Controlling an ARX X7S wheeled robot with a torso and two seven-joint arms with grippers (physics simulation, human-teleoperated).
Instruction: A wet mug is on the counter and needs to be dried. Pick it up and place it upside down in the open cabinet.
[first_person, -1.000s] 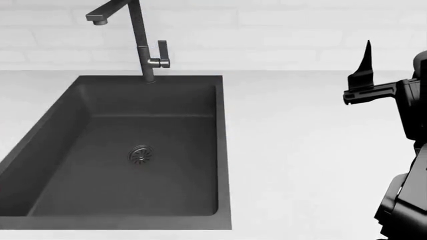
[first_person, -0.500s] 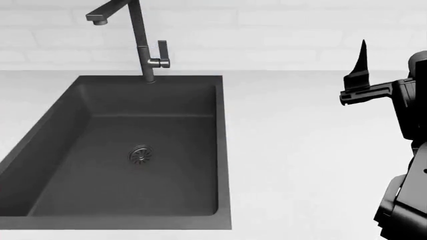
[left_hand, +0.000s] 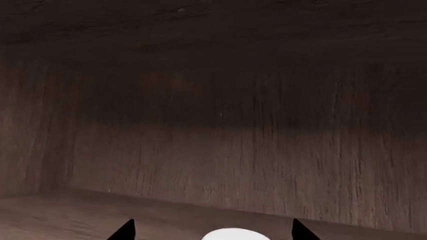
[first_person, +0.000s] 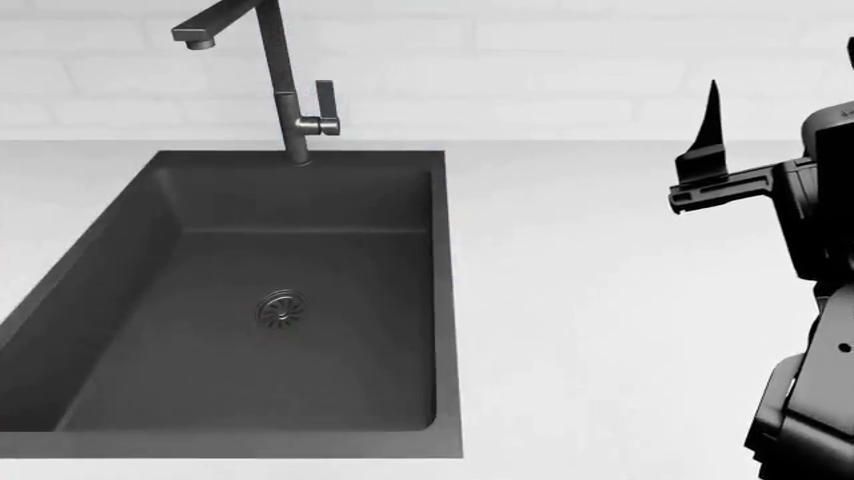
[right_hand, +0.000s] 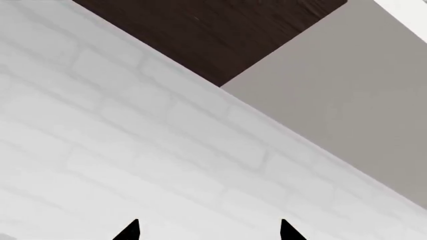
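In the left wrist view, a white rounded bit of the mug (left_hand: 235, 235) shows at the frame's edge, low over the wooden shelf floor (left_hand: 60, 215) inside the open cabinet. Its blue band and handle are hidden. My left gripper (left_hand: 212, 231) is open, its tips standing well apart on either side of the mug and not touching it. My right gripper (right_hand: 208, 231) is open and empty, raised over the white counter (first_person: 601, 300) at the right, one finger (first_person: 713, 120) pointing up. The mug and left arm are out of the head view.
A dark grey sink basin (first_person: 267, 300) with a grey faucet (first_person: 283, 90) is set in the counter at the left. A white brick wall (right_hand: 133, 150) is behind. The cabinet's dark wood back wall (left_hand: 233, 125) faces the left gripper. A dark wood cabinet underside (right_hand: 213, 30) hangs above the right gripper.
My right gripper has moved a little to the left in the head view. The sink and counter are unchanged.
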